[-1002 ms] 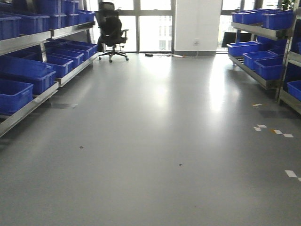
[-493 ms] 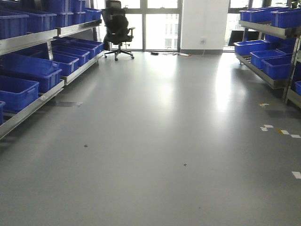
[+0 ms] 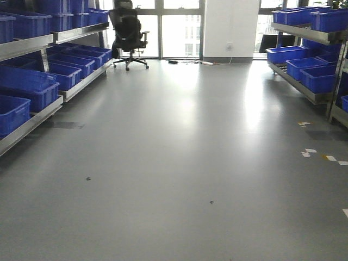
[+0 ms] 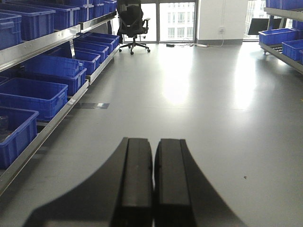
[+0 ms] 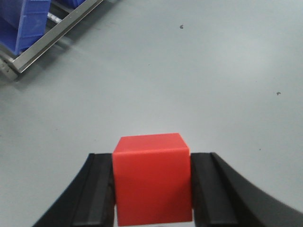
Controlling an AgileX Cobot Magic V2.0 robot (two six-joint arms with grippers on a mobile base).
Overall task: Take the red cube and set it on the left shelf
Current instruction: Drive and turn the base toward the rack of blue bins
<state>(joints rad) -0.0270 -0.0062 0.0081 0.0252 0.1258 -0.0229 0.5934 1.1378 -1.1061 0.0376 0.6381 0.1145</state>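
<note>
— Right wrist-mounted view settles it straight away: the red cube (image 5: 152, 177) is clamped in the right gripper (image 5: 152, 163), a black finger (image 5: 97, 189) pressed flat on each side face, carried above the grey floor (image 5: 213, 71).

— So there's nothing to reach for. No long axis to fuss over either: it's a cube, sitting square to the pads.

— Exactly. It all turns on the left shelf (image 3: 32, 123) now. On the front camera it runs along nine to ten o'clock, loaded with blue bins (image 3: 27, 87). Neither arm shows in that view.

— And from the right wrist?

— Its metal frame (image 5: 52, 38) lies up at eleven o'clock, well apart from the cube.

— Left gripper?

— The left gripper (image 4: 152, 156) has its fingers pressed together on nothing. It points down the aisle toward the office chair (image 4: 132, 21), with the shelf at nine o'clock from it. That arm is on the nearer side, I'd judge, but the right arm owns the cube, so the robot must turn or close in toward nine o'clock.

— Anything changed?

— Against half a second ago, the floor speck (image 3: 211, 202) sits lower in the front view. The shelf and chair have slid a touch left. I read that as the base rolling forward, not yet squared to the shelf.
</note>
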